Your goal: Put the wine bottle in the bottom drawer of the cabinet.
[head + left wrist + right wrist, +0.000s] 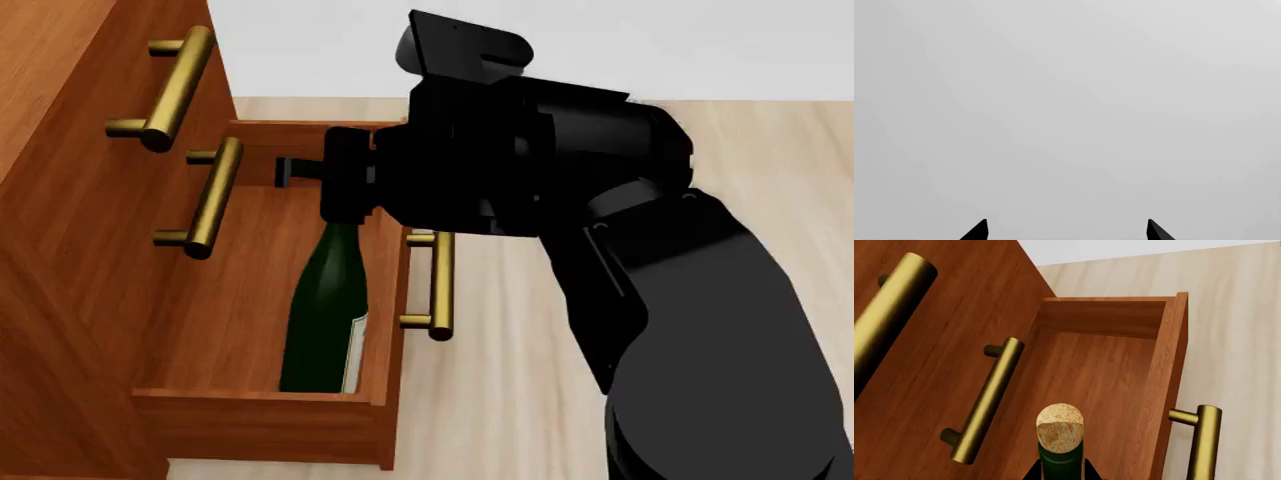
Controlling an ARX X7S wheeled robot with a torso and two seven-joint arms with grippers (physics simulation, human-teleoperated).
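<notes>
The dark-green wine bottle (327, 310) stands upright inside the pulled-out bottom drawer (247, 290) of the reddish-brown cabinet (67, 210), with its white label facing the drawer front. My right gripper (340, 190) is shut on the bottle's neck, over the drawer. In the right wrist view the tan cork (1060, 427) sits just past the right gripper (1061, 466), whose black fingers press both sides of the neck, with the drawer's inside (1107, 370) beyond. My left gripper (1067, 230) is open, its two tips wide apart against plain grey.
Two upper drawer fronts carry brass handles (167, 85) (207, 195) close beside the bottle. The bottom drawer's own brass handle (438, 285) sticks out toward the pale wood floor (507, 400). My bulky right arm (667, 300) hides the bottle's top.
</notes>
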